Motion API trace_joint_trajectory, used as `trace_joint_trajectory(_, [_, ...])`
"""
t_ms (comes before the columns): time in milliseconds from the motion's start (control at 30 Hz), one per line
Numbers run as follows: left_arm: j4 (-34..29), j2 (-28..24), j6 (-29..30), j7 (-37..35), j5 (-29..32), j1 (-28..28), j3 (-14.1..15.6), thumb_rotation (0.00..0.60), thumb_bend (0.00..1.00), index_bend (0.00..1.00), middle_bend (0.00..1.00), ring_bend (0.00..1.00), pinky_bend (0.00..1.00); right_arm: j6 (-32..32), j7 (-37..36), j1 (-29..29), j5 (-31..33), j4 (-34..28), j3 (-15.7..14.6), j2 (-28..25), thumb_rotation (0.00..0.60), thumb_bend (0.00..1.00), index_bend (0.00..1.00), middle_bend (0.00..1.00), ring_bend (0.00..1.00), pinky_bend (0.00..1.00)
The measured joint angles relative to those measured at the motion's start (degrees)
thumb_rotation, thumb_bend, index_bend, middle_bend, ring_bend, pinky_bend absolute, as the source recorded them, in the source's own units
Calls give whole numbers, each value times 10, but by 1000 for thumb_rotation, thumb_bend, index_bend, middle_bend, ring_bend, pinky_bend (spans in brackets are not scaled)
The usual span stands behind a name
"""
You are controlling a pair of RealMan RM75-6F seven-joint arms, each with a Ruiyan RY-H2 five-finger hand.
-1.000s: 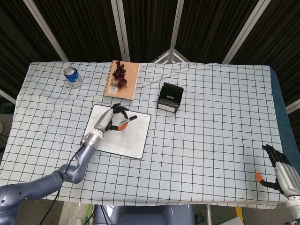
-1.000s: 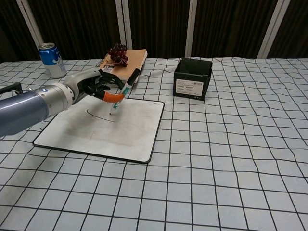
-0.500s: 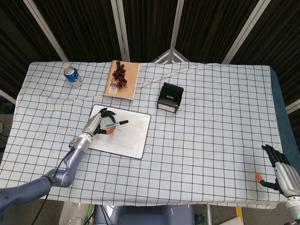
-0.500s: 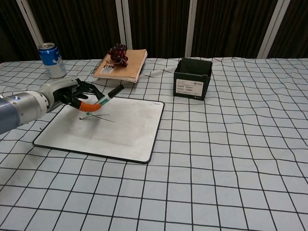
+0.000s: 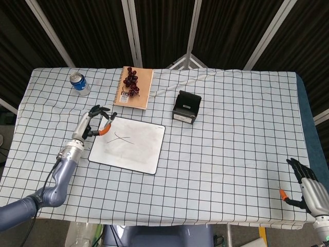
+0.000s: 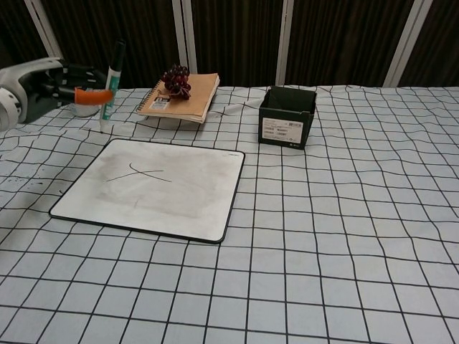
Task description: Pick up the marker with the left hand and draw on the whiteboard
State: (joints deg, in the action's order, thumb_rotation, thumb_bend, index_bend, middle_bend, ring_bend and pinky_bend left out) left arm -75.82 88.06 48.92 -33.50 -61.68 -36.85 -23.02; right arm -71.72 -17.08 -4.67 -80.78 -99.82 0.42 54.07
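Robot hand [image 5: 91, 122] holds marker [image 6: 110, 84] beside whiteboard [image 6: 179, 204].

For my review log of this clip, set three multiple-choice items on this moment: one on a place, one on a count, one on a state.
1. Where do the grapes lie?
A. on the notebook
B. in the black box
C. on the whiteboard

2. How many strokes cross on the whiteboard?
A. none
B. two
C. five

3. What is the left robot hand doing?
A. lying open on the cloth
B. pressing the can
C. holding the marker off the board

Answers: 1 A, the dark bunch sits on the brown cover. 2 B, two lines form a cross. 3 C, the chest view shows the marker raised upright, left of the board.
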Motion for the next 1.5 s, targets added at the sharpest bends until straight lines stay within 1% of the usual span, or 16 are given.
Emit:
trace_joint_trajectory(167, [-5, 4, -6, 13, 13, -15, -8, 600, 561, 712, 225, 33, 72, 4, -2, -1, 1, 0, 0, -1, 600, 352, 0, 0, 0, 0])
trace_joint_trajectory(367, [1, 29, -21, 28, 15, -31, 2, 600, 560, 712, 226, 33, 73, 6, -5, -2, 2, 0, -1, -1, 600, 352, 0, 0, 0, 0])
trace_joint_trajectory(600, [37, 89, -33, 42, 15, -55, 14, 600, 560, 712, 226, 33, 73, 8, -10, -2, 5, 2, 0, -3, 600, 352, 0, 0, 0, 0])
trace_joint_trajectory(900, [91, 138, -45, 41, 20, -73, 17, 600, 560, 712, 226, 33, 73, 10, -18, -2, 6, 2, -1, -6, 600, 352, 0, 0, 0, 0])
trace_joint_trajectory(1200, [121, 159, -55, 37, 15, -85, 14, 600, 560, 712, 226, 33, 73, 14, -21, -3, 7, 2, -1, -6, 600, 352, 0, 0, 0, 0])
trace_joint_trajectory(1500, [132, 162, -59, 35, 9, -83, 17, 600, 560, 712, 226, 33, 73, 14, -22, -4, 8, 1, -1, -6, 600, 352, 0, 0, 0, 0])
